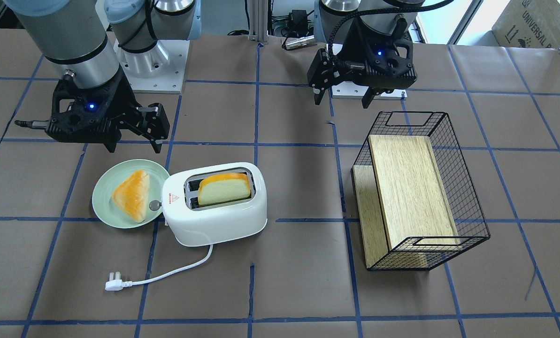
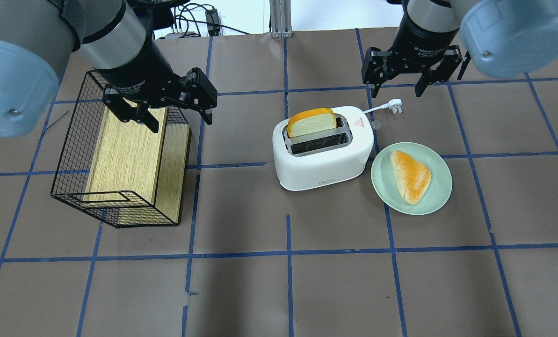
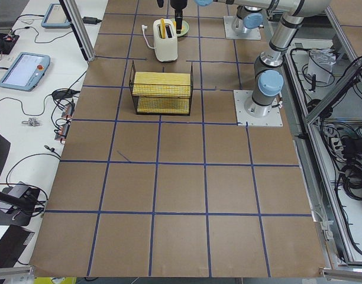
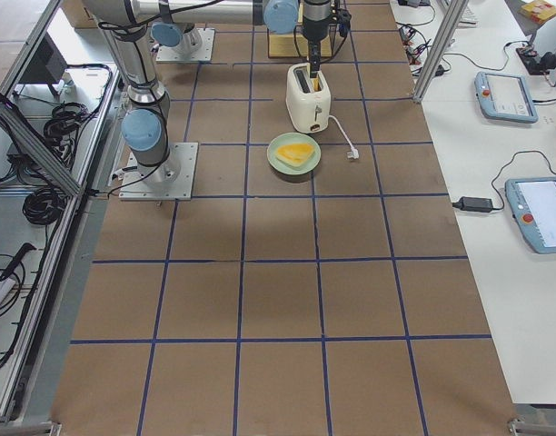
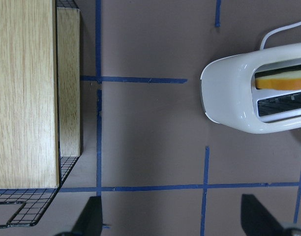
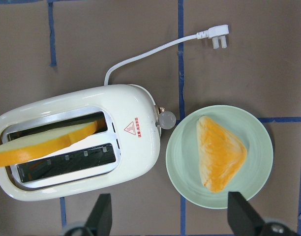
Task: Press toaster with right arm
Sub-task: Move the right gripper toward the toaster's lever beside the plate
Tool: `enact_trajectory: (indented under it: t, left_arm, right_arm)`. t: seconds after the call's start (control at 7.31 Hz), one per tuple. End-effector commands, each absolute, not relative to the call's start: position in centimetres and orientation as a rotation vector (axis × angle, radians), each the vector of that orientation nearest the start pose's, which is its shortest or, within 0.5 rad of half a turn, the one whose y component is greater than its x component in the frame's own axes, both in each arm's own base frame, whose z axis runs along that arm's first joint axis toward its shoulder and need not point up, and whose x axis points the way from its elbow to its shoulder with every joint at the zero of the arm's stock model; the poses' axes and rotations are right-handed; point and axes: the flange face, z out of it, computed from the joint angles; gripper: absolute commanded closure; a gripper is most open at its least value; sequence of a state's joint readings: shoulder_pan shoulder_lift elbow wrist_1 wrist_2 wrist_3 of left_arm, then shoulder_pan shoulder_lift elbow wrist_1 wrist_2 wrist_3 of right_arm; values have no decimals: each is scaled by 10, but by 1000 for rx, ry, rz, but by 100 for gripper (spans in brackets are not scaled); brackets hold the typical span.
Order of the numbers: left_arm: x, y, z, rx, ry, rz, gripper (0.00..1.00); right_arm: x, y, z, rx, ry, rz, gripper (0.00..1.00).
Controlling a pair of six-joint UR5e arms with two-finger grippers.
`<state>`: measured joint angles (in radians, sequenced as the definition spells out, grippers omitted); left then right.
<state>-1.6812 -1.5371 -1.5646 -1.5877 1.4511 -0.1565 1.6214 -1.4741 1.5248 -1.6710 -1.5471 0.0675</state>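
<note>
The white two-slot toaster (image 2: 323,164) stands mid-table, also in the front view (image 1: 214,220) and the right wrist view (image 6: 135,157). A bread slice (image 2: 310,122) stands in one slot. The toaster's silver knob (image 6: 166,118) faces the green plate. Its cord ends in an unplugged plug (image 2: 395,105). My right gripper (image 2: 395,91) is open and empty, hovering above the knob end and the plate, clear of the toaster; it also shows in the front view (image 1: 134,143) and the right wrist view (image 6: 170,221). My left gripper (image 2: 181,122) is open and empty over the basket's edge.
A green plate (image 2: 442,187) with a triangular bread piece (image 2: 410,175) touches the toaster's knob end. A black wire basket (image 2: 63,154) standing upright with a wooden board (image 2: 124,150) inside sits on my left. Blue tape lines grid the brown table.
</note>
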Motion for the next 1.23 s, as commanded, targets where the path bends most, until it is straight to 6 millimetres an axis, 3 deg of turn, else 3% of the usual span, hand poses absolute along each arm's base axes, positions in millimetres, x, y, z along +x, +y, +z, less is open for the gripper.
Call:
enact_trajectory:
  t: [0.0, 0.55, 0.68, 0.82, 0.96, 1.09]
  left_arm:
    - [-197, -461, 507, -73, 3263, -14, 0]
    - [-197, -461, 506, -73, 3262, -11, 0]
    - [-197, -461, 507, -73, 3263, -14, 0]
    - [-197, -461, 506, -73, 3262, -11, 0]
    - [-197, -461, 507, -73, 3263, -14, 0]
    - [-197, -461, 506, -73, 3262, -11, 0]
  right_arm:
    - [162, -530, 471, 25, 3116, -79, 15]
    - [162, -531, 472, 23, 3120, -94, 14]
    - [160, -533, 474, -74, 3109, -104, 19]
    - [150, -537, 476, -323, 3096, -111, 19]
    - [125, -542, 478, -485, 3070, -113, 23]
    - [122, -544, 478, -580, 2986, -135, 32]
